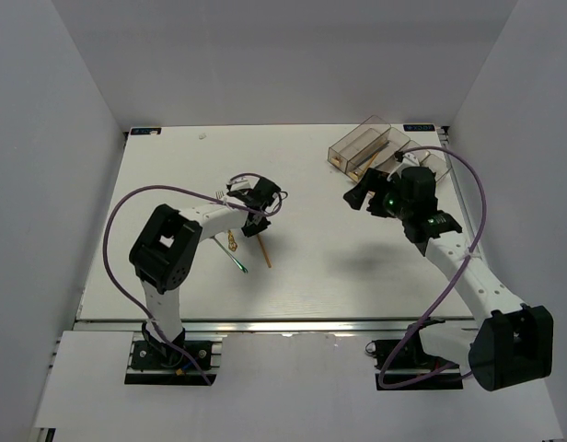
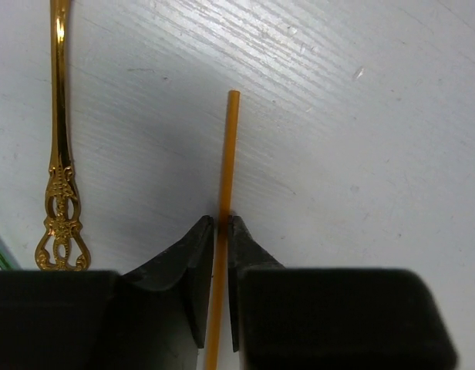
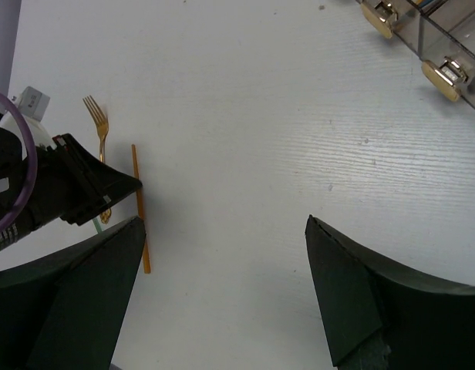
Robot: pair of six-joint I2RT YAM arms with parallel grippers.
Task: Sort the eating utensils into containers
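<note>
Jaws of the left gripper, angled down at the table, pinch the orange chopstick lying beside the gold fork, while the right gripper hovers spread wide near the containers.

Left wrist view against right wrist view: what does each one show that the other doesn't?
Left wrist only: a close-up of the left gripper pinching the orange chopstick, and the ornate handle end of the gold fork. Right wrist only: the fork's tines, the clear containers at upper right, and the right gripper, open. Both: the chopstick, the gold fork beside it, and the white table.
</note>
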